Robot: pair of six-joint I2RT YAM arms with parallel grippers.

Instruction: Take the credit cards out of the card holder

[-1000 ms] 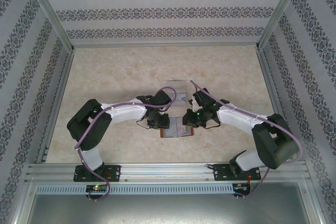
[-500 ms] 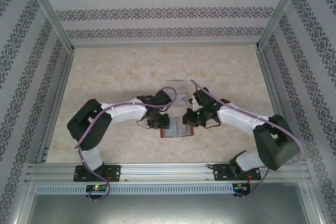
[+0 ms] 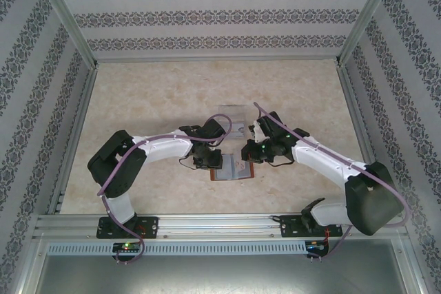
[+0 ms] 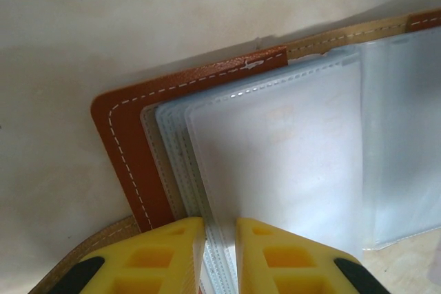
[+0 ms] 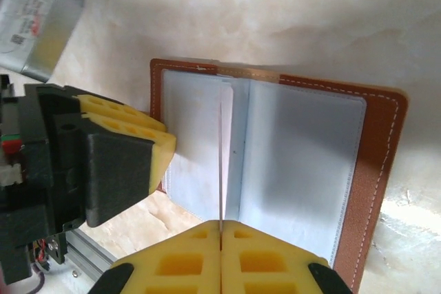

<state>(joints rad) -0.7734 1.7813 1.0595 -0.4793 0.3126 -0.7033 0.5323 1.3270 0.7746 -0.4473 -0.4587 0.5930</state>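
While L gripper (image 4: 220, 228) pinches sleeves (image 4: 275, 163) at card holder's (image 5: 382, 163) 9 o'clock edge (R wrist view), R gripper (image 5: 221, 231) at 6 is clamped on a thin leaf (image 5: 221, 163) running 6-12; card/sleeve unclear.

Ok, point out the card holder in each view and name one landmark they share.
Top external: card holder lies open near the centre.
Left wrist: card holder shows its brown corner left of centre, the rest running right.
Right wrist: card holder lies open across the middle.
Shared landmark: left gripper at the holder's edge.
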